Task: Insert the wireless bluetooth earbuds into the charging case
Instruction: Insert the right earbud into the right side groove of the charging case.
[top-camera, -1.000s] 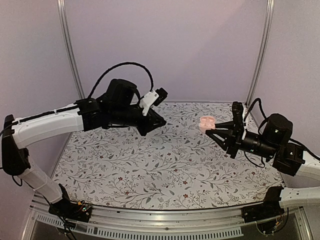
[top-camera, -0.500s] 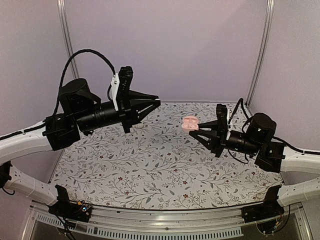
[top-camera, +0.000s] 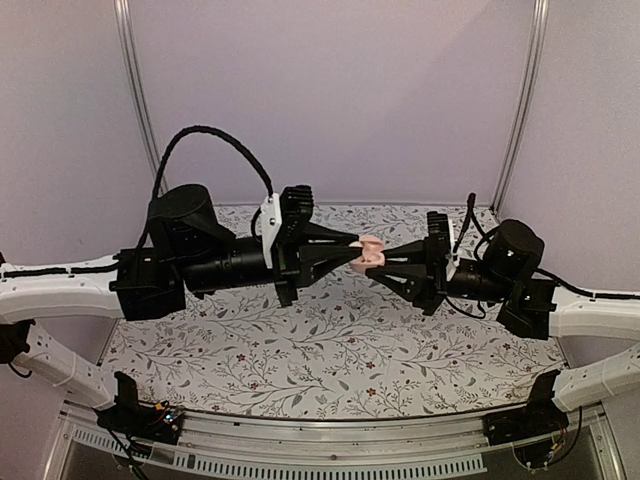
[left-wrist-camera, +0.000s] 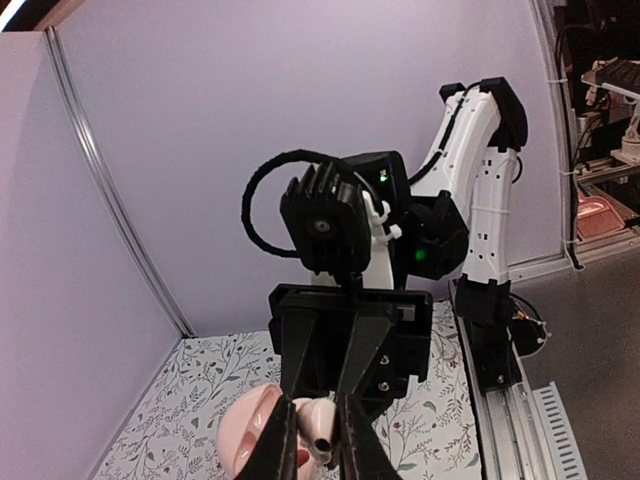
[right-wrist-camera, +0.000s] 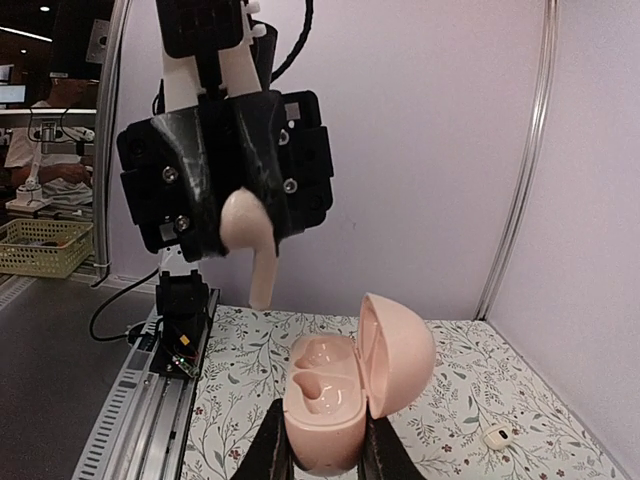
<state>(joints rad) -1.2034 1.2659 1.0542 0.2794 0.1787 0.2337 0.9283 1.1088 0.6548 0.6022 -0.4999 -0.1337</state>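
In the middle of the top view the left arm and the right arm reach toward each other above the floral worktop, and their tips meet at one pink cluster. From there we cannot separate the two pink pieces or tell whether they touch.

The right wrist view sorts it out. At the bottom centre, the right jaws are clamped on the lower shell of the charging case. The case stands upright with its lid hinged open to the right and two moulded hollows showing inside. Upper left of the case and apart from it, the left jaws are closed on an earbud. The earbud's rounded head sits between the fingers and its stem points down.

At the bottom of the left wrist view we see that same earbud pinched between the fingers, just beside the round pink case.

Low in the right corner of the right wrist view, a small pale object lies on the worktop; it is too small to identify.
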